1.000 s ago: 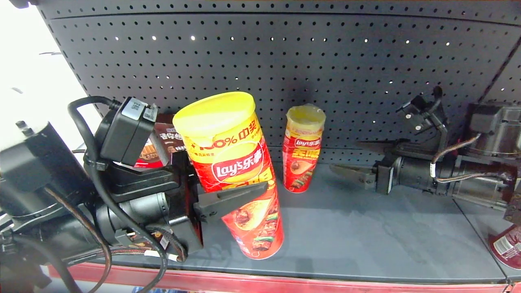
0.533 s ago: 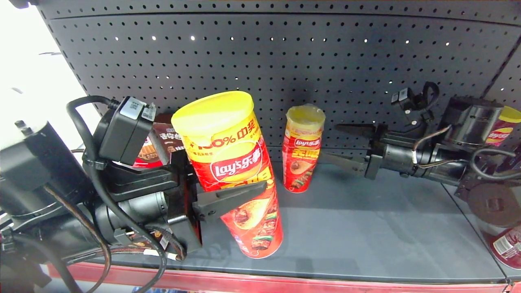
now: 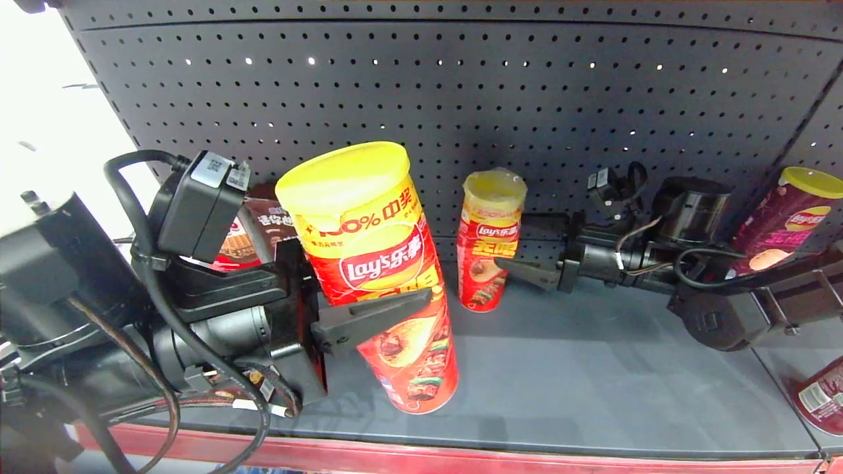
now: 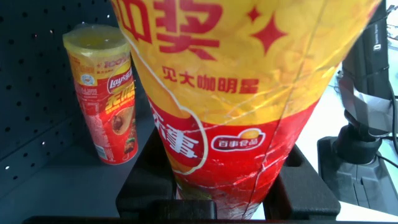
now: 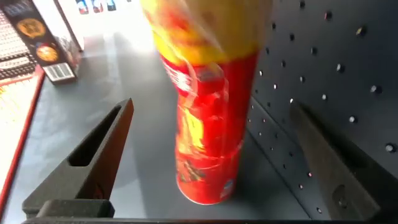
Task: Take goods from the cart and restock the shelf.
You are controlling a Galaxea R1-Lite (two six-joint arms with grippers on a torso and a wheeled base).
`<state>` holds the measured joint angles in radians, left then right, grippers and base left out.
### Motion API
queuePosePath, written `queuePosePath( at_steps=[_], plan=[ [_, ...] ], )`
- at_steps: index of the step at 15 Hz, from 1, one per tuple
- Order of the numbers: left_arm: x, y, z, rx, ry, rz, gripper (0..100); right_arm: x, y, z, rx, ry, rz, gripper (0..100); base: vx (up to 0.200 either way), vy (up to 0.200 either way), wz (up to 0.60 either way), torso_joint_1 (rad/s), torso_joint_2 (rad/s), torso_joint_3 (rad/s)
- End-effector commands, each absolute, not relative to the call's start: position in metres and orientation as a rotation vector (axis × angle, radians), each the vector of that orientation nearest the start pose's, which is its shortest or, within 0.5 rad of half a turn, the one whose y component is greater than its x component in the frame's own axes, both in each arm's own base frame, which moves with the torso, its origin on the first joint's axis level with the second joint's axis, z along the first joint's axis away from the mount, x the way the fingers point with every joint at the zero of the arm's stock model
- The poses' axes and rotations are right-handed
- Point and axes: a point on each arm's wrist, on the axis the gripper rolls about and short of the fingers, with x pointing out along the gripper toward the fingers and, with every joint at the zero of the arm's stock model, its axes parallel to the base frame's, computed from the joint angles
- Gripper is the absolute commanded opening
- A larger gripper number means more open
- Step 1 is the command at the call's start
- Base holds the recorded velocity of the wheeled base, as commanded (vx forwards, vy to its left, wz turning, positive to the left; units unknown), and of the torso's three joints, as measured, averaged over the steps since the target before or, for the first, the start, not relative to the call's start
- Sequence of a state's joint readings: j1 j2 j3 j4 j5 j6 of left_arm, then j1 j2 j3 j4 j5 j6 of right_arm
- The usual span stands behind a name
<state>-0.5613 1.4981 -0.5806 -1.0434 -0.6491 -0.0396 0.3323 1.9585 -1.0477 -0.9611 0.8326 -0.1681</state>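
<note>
My left gripper (image 3: 385, 289) is shut on a large red chip can with a yellow lid (image 3: 372, 263). The can leans over the front of the grey shelf (image 3: 593, 375), and I cannot tell whether its base touches. In the left wrist view this can (image 4: 236, 112) stands close up. A smaller red chip can (image 3: 490, 240) stands upright at the back by the pegboard, also in the left wrist view (image 4: 106, 93). My right gripper (image 3: 520, 243) is open at this can's right side. In the right wrist view the small can (image 5: 208, 124) stands between the spread fingers (image 5: 93, 162), untouched.
A brown box (image 3: 263, 227) stands behind my left gripper. A purple can (image 3: 784, 217) leans at the far right, and another can (image 3: 820, 395) lies at the lower right. The pegboard (image 3: 461, 99) closes the back. A red strip (image 3: 461, 454) marks the front edge.
My right arm has swung left and back, bringing its open fingers up to the small can and uncovering the purple can. My left gripper has held the large can still.
</note>
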Motion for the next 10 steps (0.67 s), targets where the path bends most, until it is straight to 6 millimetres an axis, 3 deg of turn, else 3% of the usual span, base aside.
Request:
queuePosePath(
  at_steps=[1, 6, 10],
  plan=[
    [0.197, -0.14, 0.217, -0.029, -0.103, -1.211, 0, 0.362, 0.143, 0.179, -0.155, -0.132, 1.174, 100, 0.0, 0.0, 0.0, 0.0, 0.0, 0.0],
    [0.197, -0.14, 0.216, -0.029, -0.1, -1.211, 0, 0.372, 0.147, 0.172, -0.139, -0.116, 1.24, 100, 0.0, 0.0, 0.0, 0.0, 0.0, 0.0],
    [0.197, -0.139, 0.216, -0.03, -0.098, -1.203, 0, 0.376, 0.148, 0.184, -0.126, -0.084, 1.293, 100, 0.0, 0.0, 0.0, 0.0, 0.0, 0.0]
  ],
)
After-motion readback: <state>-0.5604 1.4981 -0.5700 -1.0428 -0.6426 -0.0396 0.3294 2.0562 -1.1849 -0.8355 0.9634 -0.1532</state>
